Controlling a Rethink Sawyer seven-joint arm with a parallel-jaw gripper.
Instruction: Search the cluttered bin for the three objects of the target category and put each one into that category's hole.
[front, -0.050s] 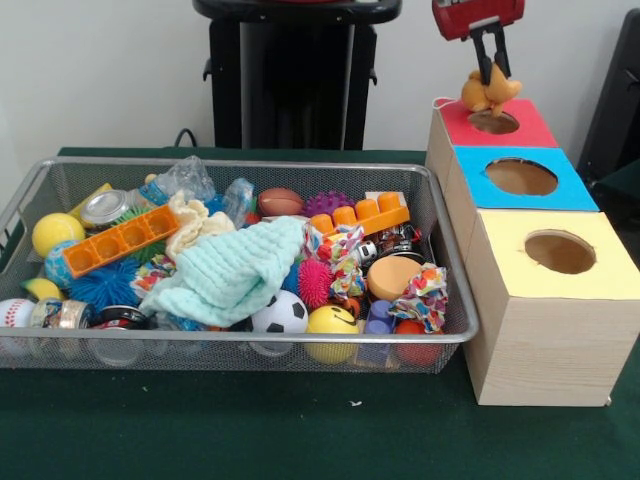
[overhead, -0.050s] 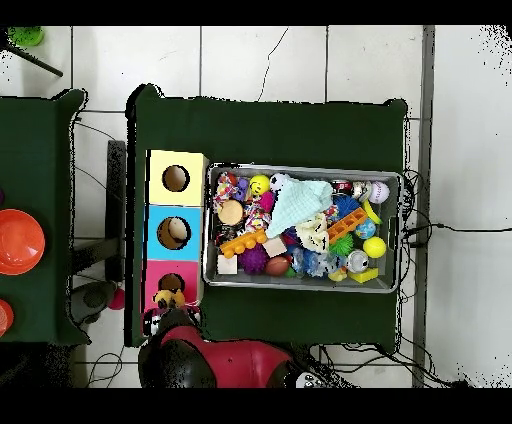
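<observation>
Upper right of the front view: your tool is clenched on a small orange toy, hanging just above the red box's hole. Released off-centre, the toy may catch the rim and tumble onto the bench.

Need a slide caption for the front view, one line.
Hand holds a yellow plush toy over the red box's hole, beside the cluttered bin.

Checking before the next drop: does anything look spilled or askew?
Nothing stands out. The clutter stays inside the wire bin, the three boxes sit in a straight row, and the tool holds an orange toy just above the red box's hole.
</observation>
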